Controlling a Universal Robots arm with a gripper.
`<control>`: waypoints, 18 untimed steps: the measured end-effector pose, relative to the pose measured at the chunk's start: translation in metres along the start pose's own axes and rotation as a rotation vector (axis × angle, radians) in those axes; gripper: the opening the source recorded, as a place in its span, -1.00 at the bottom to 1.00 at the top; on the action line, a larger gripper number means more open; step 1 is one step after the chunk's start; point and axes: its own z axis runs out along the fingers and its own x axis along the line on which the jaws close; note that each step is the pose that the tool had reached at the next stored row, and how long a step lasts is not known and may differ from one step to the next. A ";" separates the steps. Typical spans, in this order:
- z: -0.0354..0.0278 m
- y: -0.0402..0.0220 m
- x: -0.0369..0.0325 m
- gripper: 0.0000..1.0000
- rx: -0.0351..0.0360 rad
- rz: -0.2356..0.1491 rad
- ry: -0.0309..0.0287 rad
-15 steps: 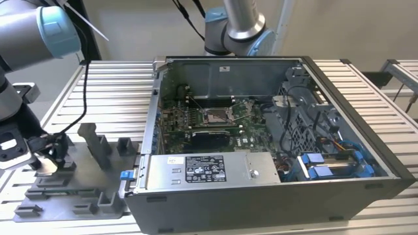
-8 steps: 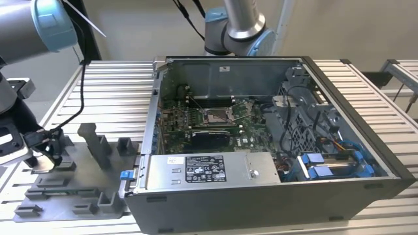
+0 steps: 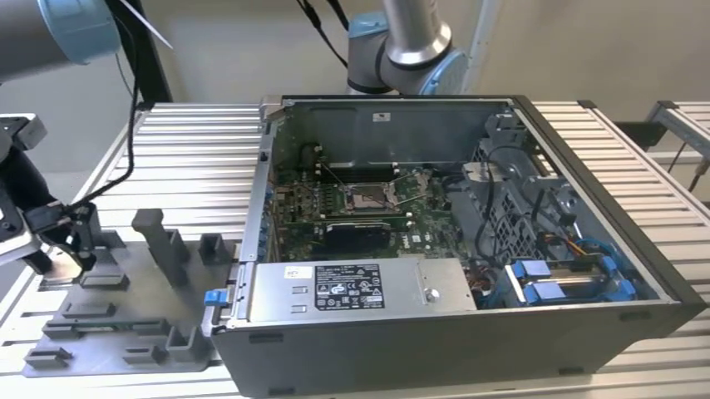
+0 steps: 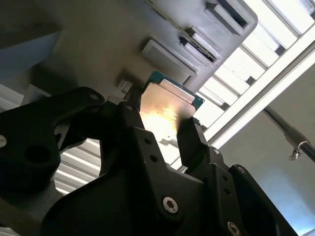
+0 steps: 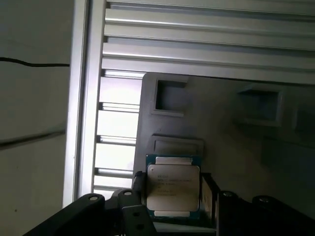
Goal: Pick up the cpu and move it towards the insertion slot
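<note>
CPU IN THE PINCH: the gripper [image 5: 173,199] is clamped on the cpu [image 5: 173,189], jaws pressed against 2 opposite edges. The chip's pale silver face is turned to the camera in the first wrist view. The second wrist view takes the same grip from another angle, w/ glare across the chip.

In the exterior view the arm's working end sits at the exterior view's left, over the grey tray [image 3: 122,332] on the slatted table [image 3: 189,141] & well apart from the open computer case [image 3: 604,179]. The insertion slot [image 3: 367,197], a silver-framed square socket on green board, lies inside that case w/ nothing seated in it, as far as can be made out.

Progress, by the look of it: step 1, the grab, is done. The chip seems to stand clear of the tray recesses behind it, though how far it is lifted can't be told. Step 2, the carry toward the slot, is barely begun if at all, since the whole stretch from tray to case is left.
</note>
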 end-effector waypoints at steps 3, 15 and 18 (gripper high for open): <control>-0.0112 0.0004 0.0001 -1.00 0.0002 0.000 0.0002; -0.0394 0.0015 0.0017 -1.00 0.0091 0.000 0.0006; -0.0460 0.0017 0.0018 -1.00 0.0120 0.000 0.0008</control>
